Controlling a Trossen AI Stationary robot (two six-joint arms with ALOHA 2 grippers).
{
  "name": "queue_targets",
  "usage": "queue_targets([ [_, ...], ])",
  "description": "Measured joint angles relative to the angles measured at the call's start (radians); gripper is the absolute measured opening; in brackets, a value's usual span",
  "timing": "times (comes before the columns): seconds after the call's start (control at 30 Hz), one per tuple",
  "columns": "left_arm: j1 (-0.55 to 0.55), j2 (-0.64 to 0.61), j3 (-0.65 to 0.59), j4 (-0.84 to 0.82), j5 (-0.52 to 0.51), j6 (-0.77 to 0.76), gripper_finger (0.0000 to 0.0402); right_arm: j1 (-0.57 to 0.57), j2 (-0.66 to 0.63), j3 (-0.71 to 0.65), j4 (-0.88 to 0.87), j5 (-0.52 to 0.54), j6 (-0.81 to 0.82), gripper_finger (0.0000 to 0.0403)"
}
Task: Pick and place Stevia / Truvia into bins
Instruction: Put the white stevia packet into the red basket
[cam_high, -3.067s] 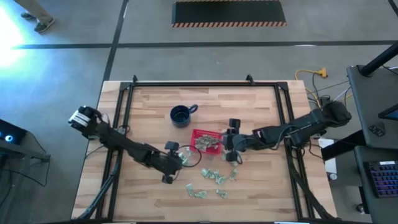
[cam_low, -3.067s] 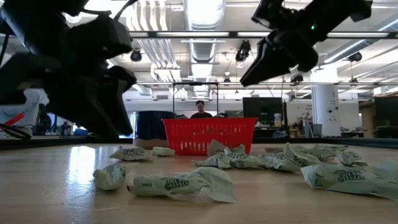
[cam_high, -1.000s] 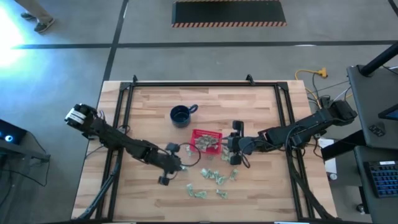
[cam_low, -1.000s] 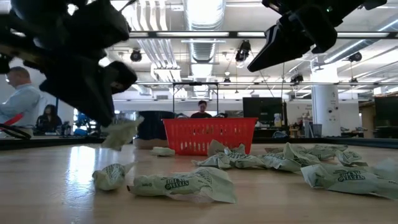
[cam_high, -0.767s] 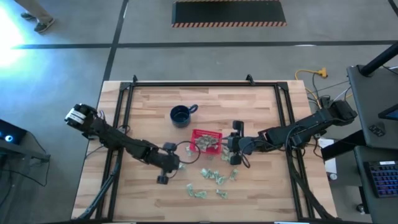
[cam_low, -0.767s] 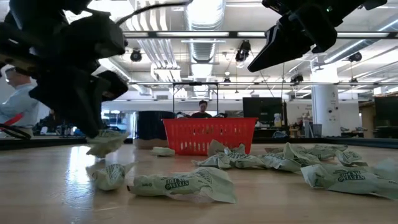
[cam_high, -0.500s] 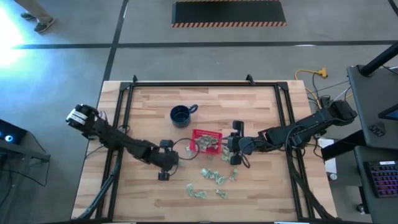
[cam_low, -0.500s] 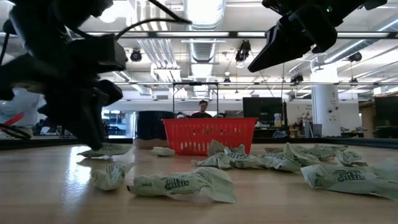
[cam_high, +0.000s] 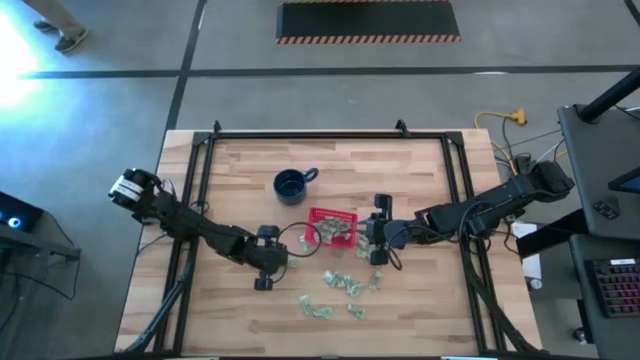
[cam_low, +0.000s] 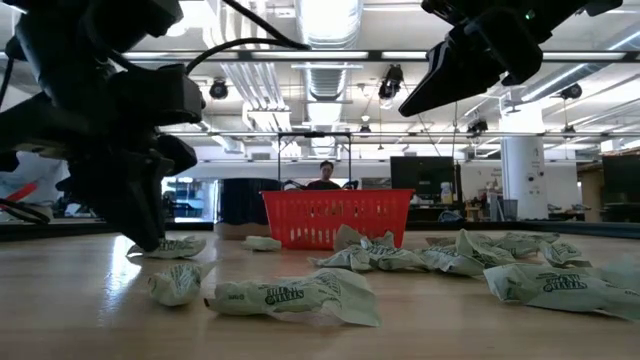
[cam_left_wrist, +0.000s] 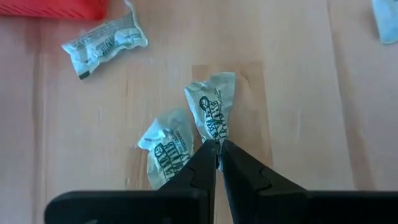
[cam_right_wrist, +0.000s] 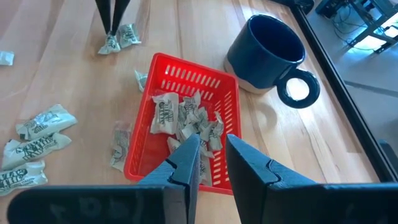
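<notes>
Stevia sachets (cam_low: 290, 296), pale green-and-white and crumpled, lie scattered on the desk (cam_high: 420, 180), long axes pointing many ways. Left pincer (cam_left_wrist: 217, 147) is closed, pinching one sachet's (cam_left_wrist: 212, 112) end. Farther, right pincer (cam_right_wrist: 211, 163) hovers slightly open, empty, over the red basket (cam_right_wrist: 219, 127) holding more sachets.

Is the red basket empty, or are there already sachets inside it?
Not empty: the red basket holds several crumpled sachets on its floor.

Crumpled green-white sachets (cam_high: 340, 285) scattered on the wood, several inside upright red latticed basket (cam_high: 331, 228)
</notes>
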Motion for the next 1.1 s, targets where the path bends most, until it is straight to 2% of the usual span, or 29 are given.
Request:
queue_targets([
  [0.17, 0.0, 0.014, 0.0, 0.057, 0.073, 0.026, 0.0009, 0.0, 0.0, 0.0, 0.0, 0.0, 0.0, 0.0068],
  [0.27, -0.001, 0.025, 0.0, 0.079, 0.081, 0.044, 0.0012, 0.0, 0.0, 0.0, 0.0, 0.0, 0.0, 0.0068],
  [0.53, -0.001, 0.057, 0.002, 0.104, 0.08, 0.046, 0.0077, 0.0, 0.001, 0.0, -0.003, 0.0, 0.007, 0.0068],
  [0.67, 0.0, 0.051, 0.002, 0.096, 0.078, 0.048, 0.0089, 0.0, 0.001, -0.001, -0.004, 0.0, 0.008, 0.0068],
  [0.77, 0.0, 0.049, 0.004, 0.092, 0.075, 0.057, 0.0077, 0.0, 0.001, -0.001, -0.005, 0.0, 0.008, 0.0068],
  [0.97, 0.0, 0.047, 0.017, 0.084, 0.074, 0.12, 0.0007, 0.0, 0.001, -0.001, -0.007, 0.0, 0.008, 0.0068],
  [1.1, 0.0, 0.04, 0.032, 0.084, 0.065, 0.144, 0.0007, 0.0, 0.001, -0.002, -0.007, 0.0, 0.008, 0.0068],
])
